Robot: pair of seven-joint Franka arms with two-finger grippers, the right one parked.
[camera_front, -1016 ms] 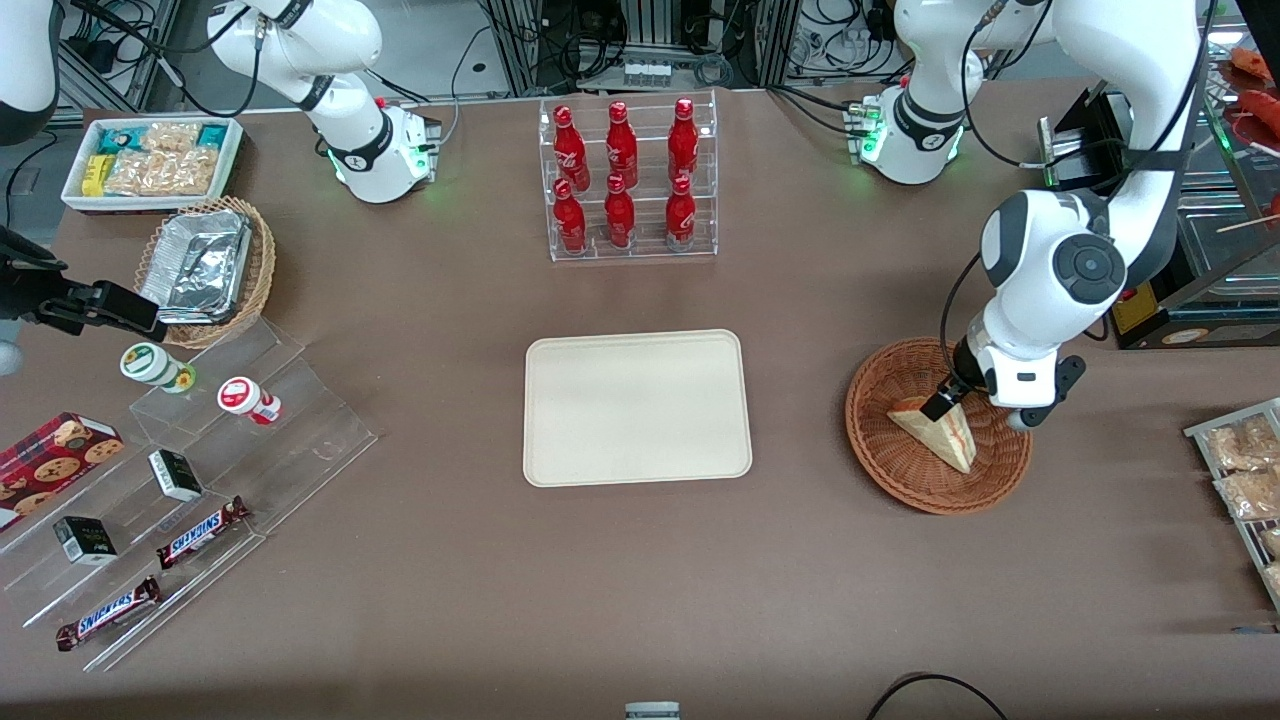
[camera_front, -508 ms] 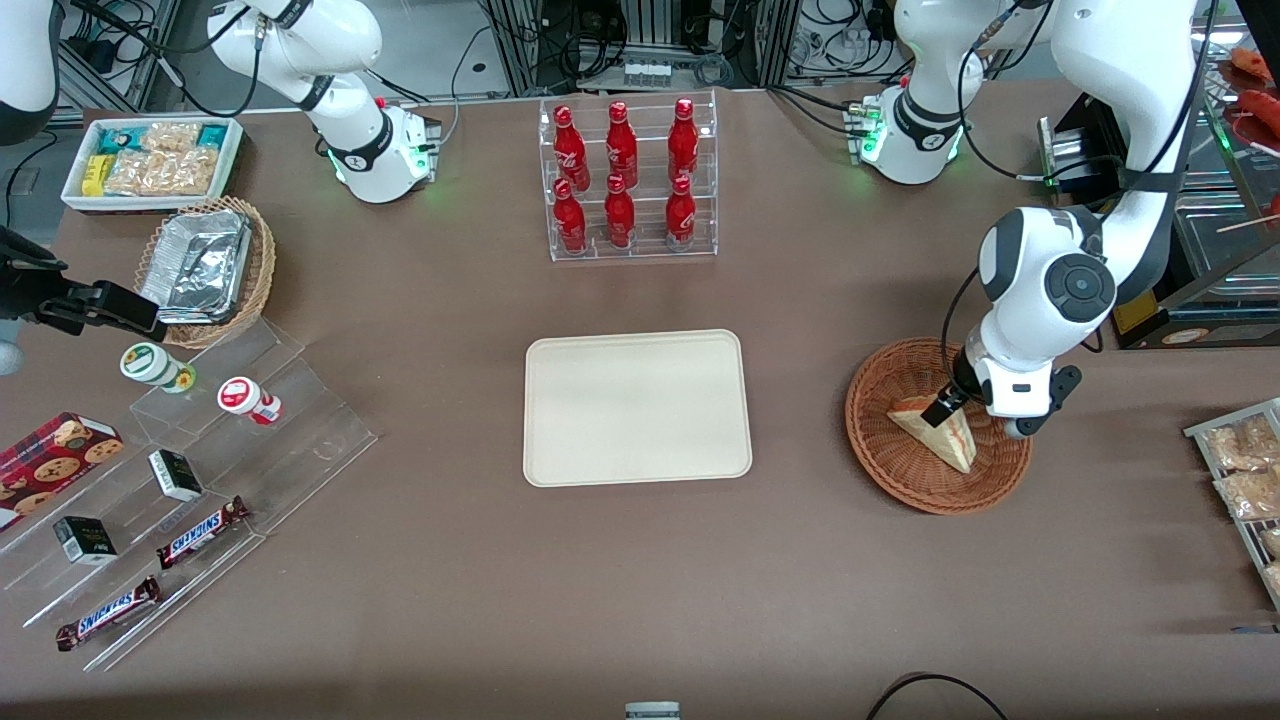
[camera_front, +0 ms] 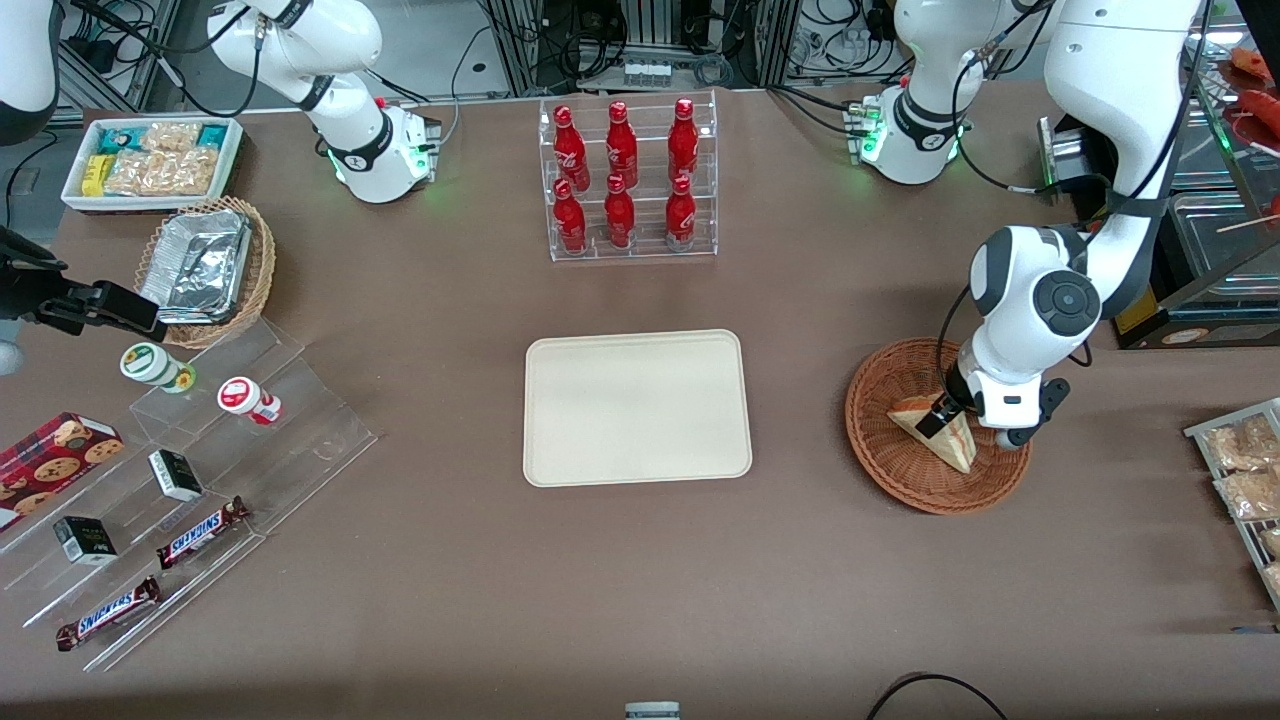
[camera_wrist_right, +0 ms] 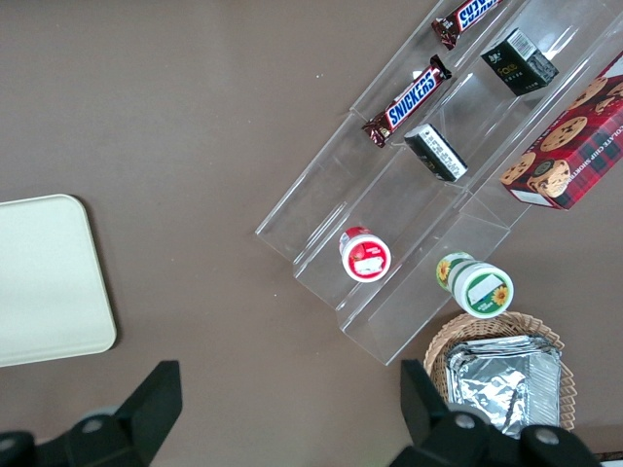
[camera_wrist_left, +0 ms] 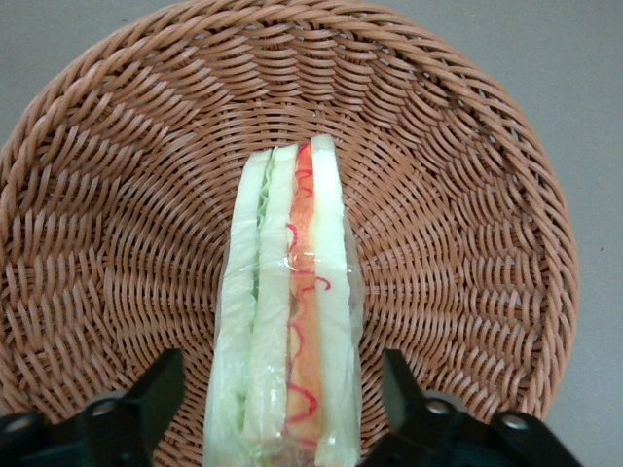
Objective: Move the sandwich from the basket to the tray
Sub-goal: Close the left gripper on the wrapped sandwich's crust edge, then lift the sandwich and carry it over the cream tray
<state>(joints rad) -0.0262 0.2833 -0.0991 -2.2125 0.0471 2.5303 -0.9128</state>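
My fingers [camera_wrist_left: 156, 394] stand spread apart, one to each flat side of the sandwich [camera_wrist_left: 290, 321], with a gap of bare wicker showing between each black tip and the clear wrap. Neither tip touches the bread in my wrist view. The wedge stands on edge between them, its cut face turned up at me: pale bread, a green layer along one side, an orange-red layer with red squiggles along the other.

My gripper [camera_front: 938, 418] hangs low inside the basket [camera_front: 890, 460], right over the thick end of the sandwich [camera_front: 945, 432], whose point reaches toward the front camera. The sandwich lies in the basket's middle, on the woven floor, the rim curving all round it.

The basket sits on the brown table toward my arm's end. The cream tray [camera_front: 637, 408] lies flat at the table's middle, well apart from the basket, with nothing on it. Farther from the front camera than the tray stands a clear rack of red bottles [camera_front: 627, 180].
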